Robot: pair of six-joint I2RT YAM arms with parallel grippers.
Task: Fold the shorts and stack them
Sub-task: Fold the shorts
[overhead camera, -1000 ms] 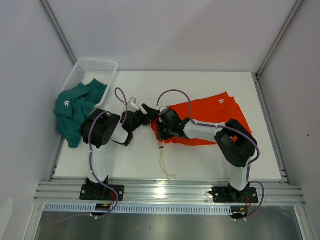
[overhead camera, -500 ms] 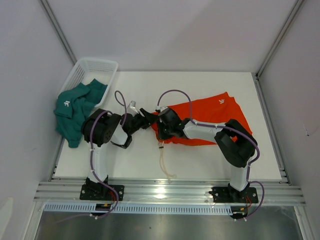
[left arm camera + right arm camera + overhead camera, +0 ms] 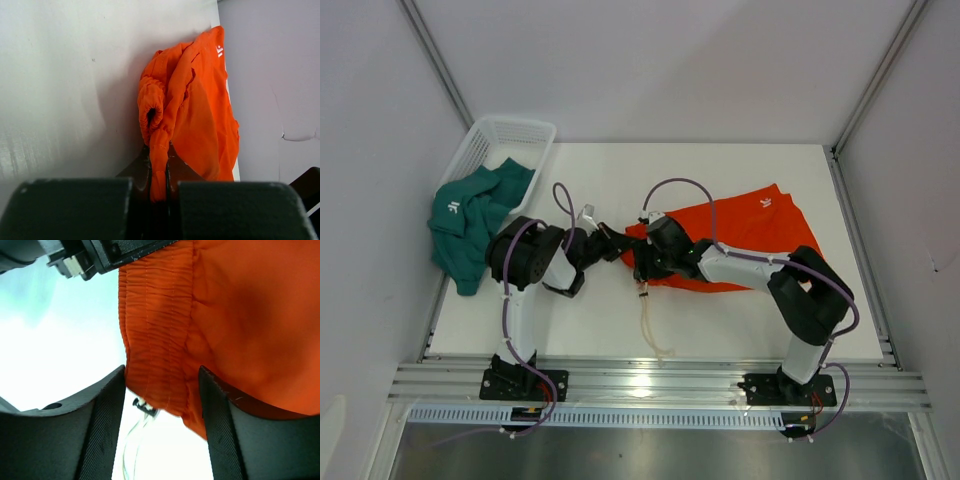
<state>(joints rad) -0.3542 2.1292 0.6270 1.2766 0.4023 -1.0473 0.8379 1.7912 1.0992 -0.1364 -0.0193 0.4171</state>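
State, left gripper point(image 3: 159, 162): clamped shut on a gathered ridge of waistband of the orange shorts point(image 3: 745, 232), only a thin fold between the jaws.
State, right gripper point(image 3: 160, 390): jaws apart, straddling the same waistband just beside the left one, no pinch visible.
Position, orange shorts: bunched at the left end, spread flatter toward the right half of the table point(image 3: 620, 180).
Position, teal shorts point(image 3: 470, 215): crumpled, hanging over the near rim of the white basket point(image 3: 538, 130) at far left, well apart from both grippers.
White drawstring point(image 3: 647, 322): trailing loose toward the near table edge.

Risks, as judged from here:
- Slip out of the left pinch if pulled fast. Hold on a narrow rolled fold of elastic; looks shallow.
- Single-point hold while the right jaws stand apart: likely to drag the garment into a rope instead of spreading it, leaving no clean fold line.
- Contact between the two grippers, very close together at the waistband; little room for either to turn.
- Snagging of the drawstring under fabric or a finger during a drag; could end up trapped inside the fold or over the table edge.
- Closing of the right jaws on several layers at once, locking the bunch in place.
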